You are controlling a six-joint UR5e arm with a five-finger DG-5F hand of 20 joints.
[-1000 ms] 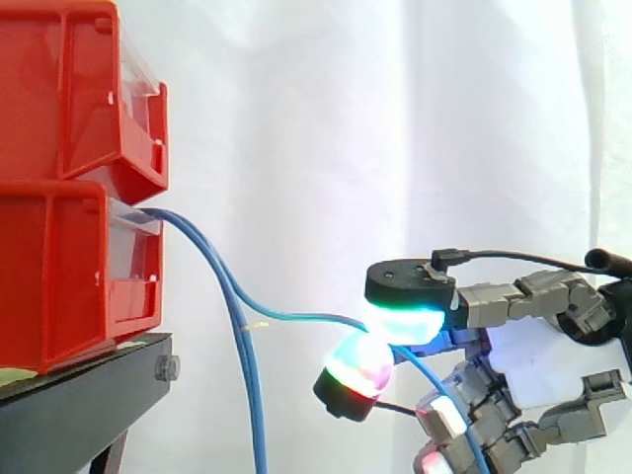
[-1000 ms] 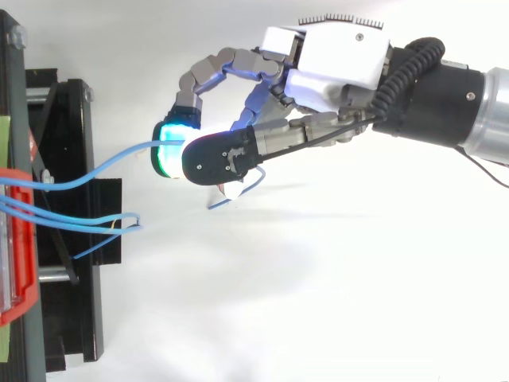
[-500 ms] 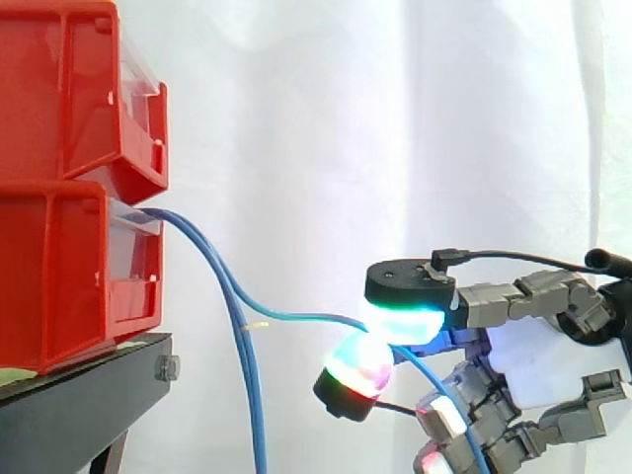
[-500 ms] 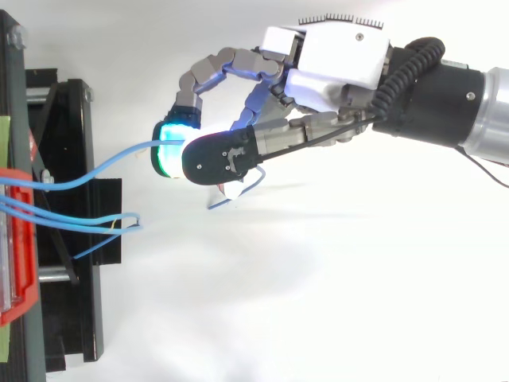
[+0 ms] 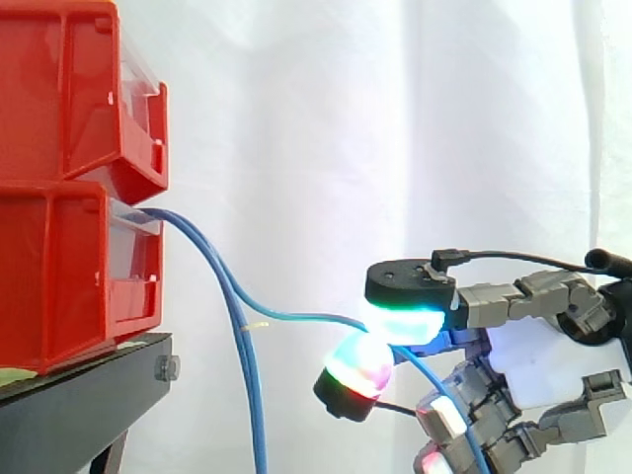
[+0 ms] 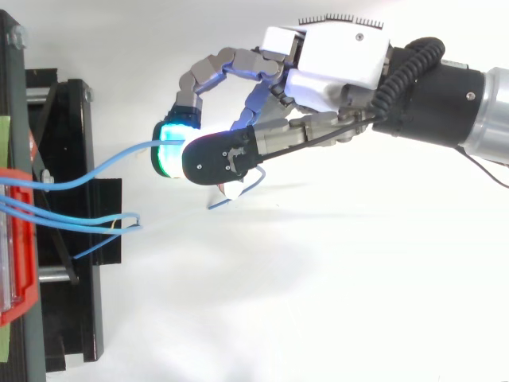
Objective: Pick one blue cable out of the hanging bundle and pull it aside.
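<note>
Hand [image 5: 538, 360]: lower right of the side view, upper right of the top view; pinches one blue cable [image 5: 296, 318] between two glowing pads [image 5: 400, 321] (cyan-green above, magenta-red below), with the other fingers curled loosely beneath.
Blue cable: leaves the lower of the red bins [image 5: 59, 276] at the left edge, dips, then runs almost level to the pinch at centre frame; past the pads, the tail drops toward the lower right.
Bundle [image 5: 252, 395]: hangs straight down just right of the black stand [image 5: 79, 395], well apart from the pinch; seen from above as loops at lower left.
Backdrop: white curtain [image 5: 395, 118].
Stage: probably one strand already separated and drawn aside, with the pull only partly made.
Risk, slip: thin cable on rounded pads; could slide out if the pull outruns the grip.
Risk, overpull: seemingly little slack between bin and pinch; a harder tug might shift the bin or jerk the cable out of it.
Risk, snag: picked strand lies close to its neighbours near the bin; could drag one along.
</note>
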